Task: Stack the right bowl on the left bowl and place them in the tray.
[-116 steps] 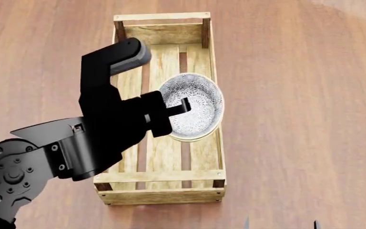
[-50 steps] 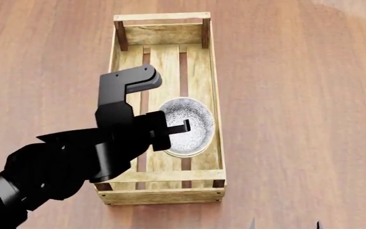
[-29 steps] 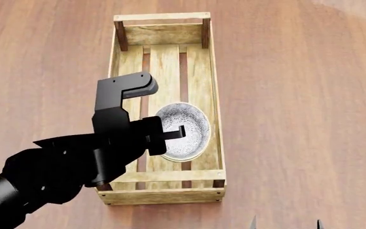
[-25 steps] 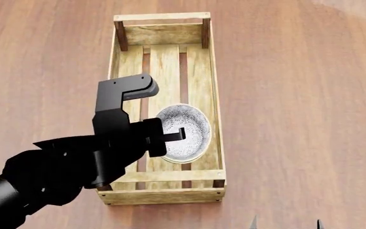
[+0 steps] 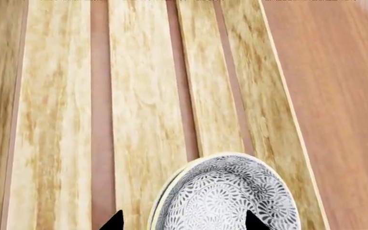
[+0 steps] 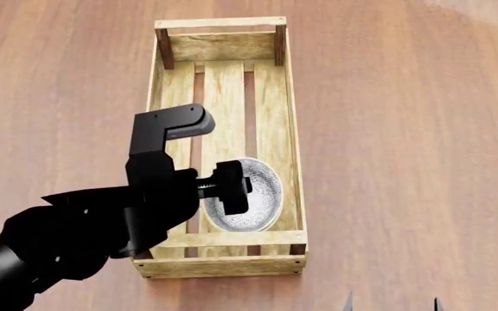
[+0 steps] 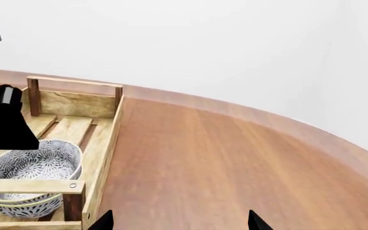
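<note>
Two patterned grey-white bowls (image 6: 263,194), stacked one inside the other, sit on the slats near the front end of the light-wood tray (image 6: 223,24). My left gripper (image 6: 233,188) hangs over the stack's left rim with its jaws spread wide. In the left wrist view one tip is outside the bowls (image 5: 229,191) and one is over the inside, above the tray's boards (image 5: 63,120). The left gripper (image 5: 184,223) holds nothing. My right gripper (image 6: 391,304) is open and empty at the bottom edge. The right wrist view shows the stack (image 7: 34,165) behind the tray's wall (image 7: 104,143).
The tray lies lengthwise on a brown wooden table (image 6: 404,129). Its far half holds nothing. My left arm (image 6: 76,233) reaches in from the lower left over the tray's left wall. The right gripper (image 7: 178,221) hovers over bare table to the right of the tray.
The left gripper carried the stacked bowls down and toward the tray's front end. Its jaws have since spread apart and the bowls rest on the slats. The right gripper has not moved.
</note>
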Robot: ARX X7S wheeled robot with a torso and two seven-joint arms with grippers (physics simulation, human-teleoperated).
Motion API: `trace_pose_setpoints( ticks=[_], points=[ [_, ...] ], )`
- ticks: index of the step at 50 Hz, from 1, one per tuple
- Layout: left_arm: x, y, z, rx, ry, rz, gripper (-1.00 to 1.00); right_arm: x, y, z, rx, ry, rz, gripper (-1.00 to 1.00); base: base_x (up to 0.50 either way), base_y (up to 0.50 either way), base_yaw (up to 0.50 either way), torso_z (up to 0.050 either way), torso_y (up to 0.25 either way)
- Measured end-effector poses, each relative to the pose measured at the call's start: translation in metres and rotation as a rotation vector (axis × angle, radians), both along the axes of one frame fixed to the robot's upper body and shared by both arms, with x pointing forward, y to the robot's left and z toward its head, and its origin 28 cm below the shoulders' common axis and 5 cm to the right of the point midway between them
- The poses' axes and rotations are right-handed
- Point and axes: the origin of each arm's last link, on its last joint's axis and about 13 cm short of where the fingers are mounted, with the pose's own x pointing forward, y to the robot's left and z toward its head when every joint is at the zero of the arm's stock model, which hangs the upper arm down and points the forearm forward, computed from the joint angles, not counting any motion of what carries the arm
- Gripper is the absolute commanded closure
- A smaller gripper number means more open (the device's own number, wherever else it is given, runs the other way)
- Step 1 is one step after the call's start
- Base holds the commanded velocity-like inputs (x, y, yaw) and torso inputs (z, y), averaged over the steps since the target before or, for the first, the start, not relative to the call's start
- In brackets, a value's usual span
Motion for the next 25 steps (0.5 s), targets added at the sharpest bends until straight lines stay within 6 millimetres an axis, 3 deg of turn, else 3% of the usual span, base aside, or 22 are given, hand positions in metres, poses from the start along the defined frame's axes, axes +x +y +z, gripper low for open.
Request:
trace_pose_setpoints(
  ticks=[14,25],
  points=[
    [0.002,0.0,0.006,0.0,-0.028,-0.015,-1.0,-0.001,-0.001,0.0,-0.002,0.002,-0.006,-1.0,0.0,0.0,0.0,0.0,0.0],
    [0.009,-0.003,0.032,0.01,-0.129,-0.025,-1.0,-0.004,0.001,0.005,-0.01,-0.013,-0.001,-1.0,0.0,0.0,0.0,0.0,0.0]
  ],
)
